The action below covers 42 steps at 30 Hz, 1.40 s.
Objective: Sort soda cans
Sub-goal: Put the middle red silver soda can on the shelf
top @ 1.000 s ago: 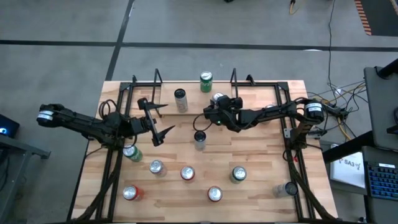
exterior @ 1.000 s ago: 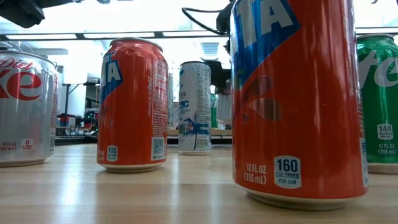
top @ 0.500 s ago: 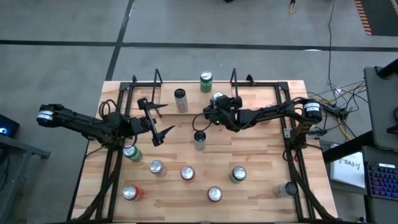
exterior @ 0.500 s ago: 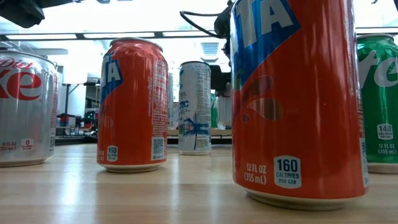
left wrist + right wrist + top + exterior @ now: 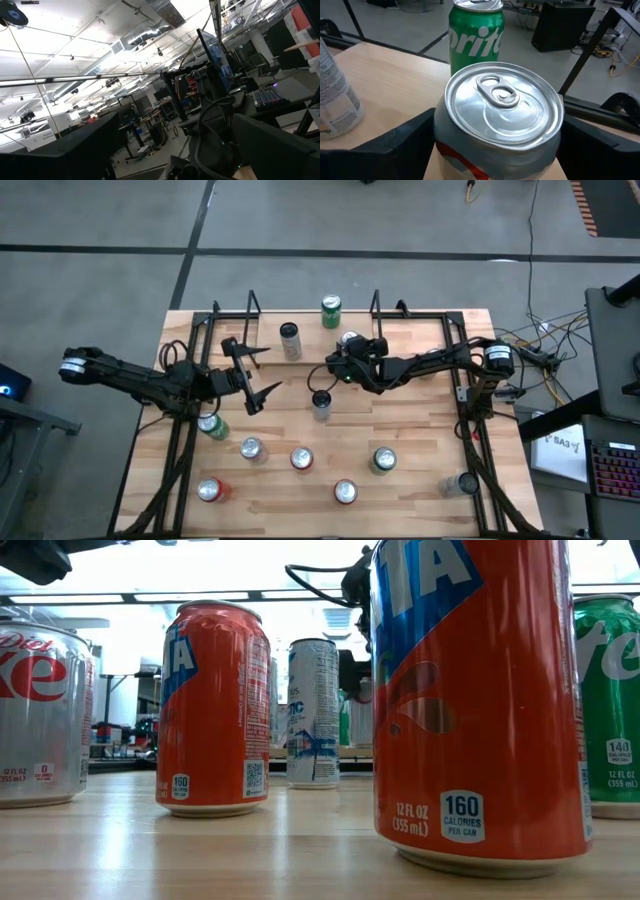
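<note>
Several soda cans stand upright on the wooden table (image 5: pixel 420 420). My right gripper (image 5: pixel 347 346) is at the far middle, shut on a silver can with a red mark (image 5: pixel 497 115). A green can (image 5: pixel 331 311) stands just beyond it and also shows in the right wrist view (image 5: pixel 476 35). A white can (image 5: pixel 290 338) stands to its left and a dark-topped can (image 5: pixel 321 402) nearer. My left gripper (image 5: pixel 256 372) is open and empty, left of the middle, above the table. My right gripper pinches the silver can between its two fingers (image 5: pixel 395 145), on opposite sides of its body just below the top rim (image 5: pixel 442 135). The fingers come from the near side, slanting down toward the far edge. The can is upright; I cannot tell whether its base is on the table.
Nearer the front stand green cans (image 5: pixel 212 425) (image 5: pixel 383 460), a silver can (image 5: pixel 252 448), red cans (image 5: pixel 301 458) (image 5: pixel 345 492) (image 5: pixel 210 490) and a silver can (image 5: pixel 462 483) at the front right. Black frame rails (image 5: pixel 460 380) run along both table sides.
My right gripper has hardly moved, still shut on the silver can, which stays upright.
</note>
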Each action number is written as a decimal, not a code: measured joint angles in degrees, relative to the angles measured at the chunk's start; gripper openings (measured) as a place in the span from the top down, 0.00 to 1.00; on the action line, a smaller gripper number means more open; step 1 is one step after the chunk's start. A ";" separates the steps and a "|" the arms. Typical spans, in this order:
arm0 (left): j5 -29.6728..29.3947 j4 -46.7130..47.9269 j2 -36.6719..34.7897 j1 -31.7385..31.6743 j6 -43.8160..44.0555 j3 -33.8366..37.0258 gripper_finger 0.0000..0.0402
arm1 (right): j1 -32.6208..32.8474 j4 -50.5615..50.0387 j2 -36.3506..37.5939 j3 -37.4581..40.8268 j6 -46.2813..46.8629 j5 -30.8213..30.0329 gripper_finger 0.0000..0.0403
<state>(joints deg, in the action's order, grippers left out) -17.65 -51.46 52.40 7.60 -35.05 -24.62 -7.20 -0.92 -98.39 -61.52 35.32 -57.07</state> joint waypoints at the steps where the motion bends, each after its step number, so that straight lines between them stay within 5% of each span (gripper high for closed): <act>1: 0.00 0.00 0.00 0.00 0.00 0.00 0.07 | 0.00 -0.03 0.00 0.00 0.00 0.00 0.14; 23: 0.02 0.02 0.00 0.00 -0.04 0.00 0.07 | 0.07 -3.28 4.18 -7.03 -10.12 0.08 0.16; 31: 0.02 -0.07 0.00 0.00 -0.04 0.00 0.07 | 0.43 -18.96 7.17 -17.50 -11.61 1.17 0.19; 42: 0.02 -0.22 0.00 0.00 -0.04 0.00 0.07 | -1.80 -30.63 6.91 -27.67 -12.44 29.90 0.23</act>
<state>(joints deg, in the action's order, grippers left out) -17.63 -51.68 52.40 7.60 -35.09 -24.62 -9.00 -31.55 -91.48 -89.19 22.88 -27.17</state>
